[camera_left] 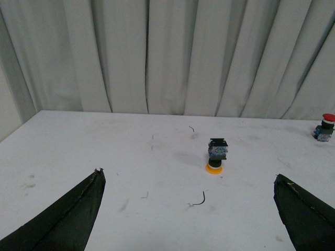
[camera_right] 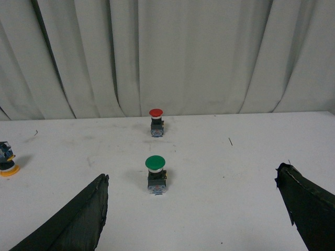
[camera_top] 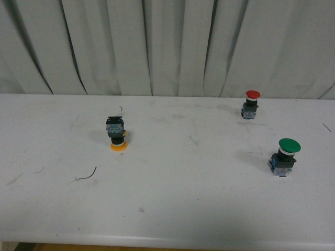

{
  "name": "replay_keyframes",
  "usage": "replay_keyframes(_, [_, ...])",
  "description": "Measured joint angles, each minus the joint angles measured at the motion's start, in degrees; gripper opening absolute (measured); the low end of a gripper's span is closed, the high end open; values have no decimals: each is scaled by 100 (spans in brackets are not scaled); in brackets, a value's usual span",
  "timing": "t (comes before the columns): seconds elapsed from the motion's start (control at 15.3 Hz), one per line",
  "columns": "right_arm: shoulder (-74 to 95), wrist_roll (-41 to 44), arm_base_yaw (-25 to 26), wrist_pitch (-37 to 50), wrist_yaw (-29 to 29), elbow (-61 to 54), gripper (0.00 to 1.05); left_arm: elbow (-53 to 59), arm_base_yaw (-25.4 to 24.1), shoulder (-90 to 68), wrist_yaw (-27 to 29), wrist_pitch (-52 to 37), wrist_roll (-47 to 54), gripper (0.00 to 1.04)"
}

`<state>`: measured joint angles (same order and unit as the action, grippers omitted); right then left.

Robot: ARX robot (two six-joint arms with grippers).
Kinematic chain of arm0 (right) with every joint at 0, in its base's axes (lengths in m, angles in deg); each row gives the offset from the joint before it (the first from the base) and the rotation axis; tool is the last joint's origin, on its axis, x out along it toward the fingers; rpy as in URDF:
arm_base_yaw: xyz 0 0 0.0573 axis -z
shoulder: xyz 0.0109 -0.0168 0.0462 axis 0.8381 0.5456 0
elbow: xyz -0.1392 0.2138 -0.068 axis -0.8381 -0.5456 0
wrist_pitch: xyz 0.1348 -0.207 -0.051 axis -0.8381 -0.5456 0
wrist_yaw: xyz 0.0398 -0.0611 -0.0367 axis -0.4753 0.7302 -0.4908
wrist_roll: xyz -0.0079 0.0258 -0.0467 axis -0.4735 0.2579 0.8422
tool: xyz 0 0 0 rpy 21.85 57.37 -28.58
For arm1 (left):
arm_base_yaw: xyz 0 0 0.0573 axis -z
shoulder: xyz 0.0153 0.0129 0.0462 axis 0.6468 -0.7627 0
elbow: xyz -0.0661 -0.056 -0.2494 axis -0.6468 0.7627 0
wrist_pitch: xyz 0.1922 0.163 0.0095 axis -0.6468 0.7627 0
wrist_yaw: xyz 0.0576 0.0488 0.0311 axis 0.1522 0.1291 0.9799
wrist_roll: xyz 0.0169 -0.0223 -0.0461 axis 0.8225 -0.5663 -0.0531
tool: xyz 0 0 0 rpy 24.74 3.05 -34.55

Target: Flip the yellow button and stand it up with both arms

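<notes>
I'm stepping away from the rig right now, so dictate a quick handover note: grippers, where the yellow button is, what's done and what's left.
Left gripper: open and empty, above the table, with the yellow button ahead of it.
Right gripper: open and empty, facing the green button and the red button.
Yellow button: on the table's left side, upside down, cap on the surface and base up. Nothing touches it.
Done: no step is visibly finished.
Left: grasp the yellow button, flip it and stand it cap up, using both arms.
</notes>
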<state>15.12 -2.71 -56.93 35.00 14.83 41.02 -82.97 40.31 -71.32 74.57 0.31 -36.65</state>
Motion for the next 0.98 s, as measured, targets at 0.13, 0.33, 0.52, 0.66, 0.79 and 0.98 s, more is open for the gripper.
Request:
replay_keyframes(0.13, [0,0,0,0,0,0,98,0,0,0,0,0,0,98])
replay_keyframes(0.33, [0,0,0,0,0,0,98,0,0,0,0,0,0,98])
replay_keyframes(0.52, [0,0,0,0,0,0,98,-2,0,0,0,0,0,98])
replay_keyframes(0.66, [0,-2,0,0,0,0,98,-2,0,0,0,0,0,98])
replay_keyframes(0.79, [0,-2,0,0,0,0,98,0,0,0,0,0,0,98])
replay_keyframes(0.98, [0,0,0,0,0,0,98,-2,0,0,0,0,0,98])
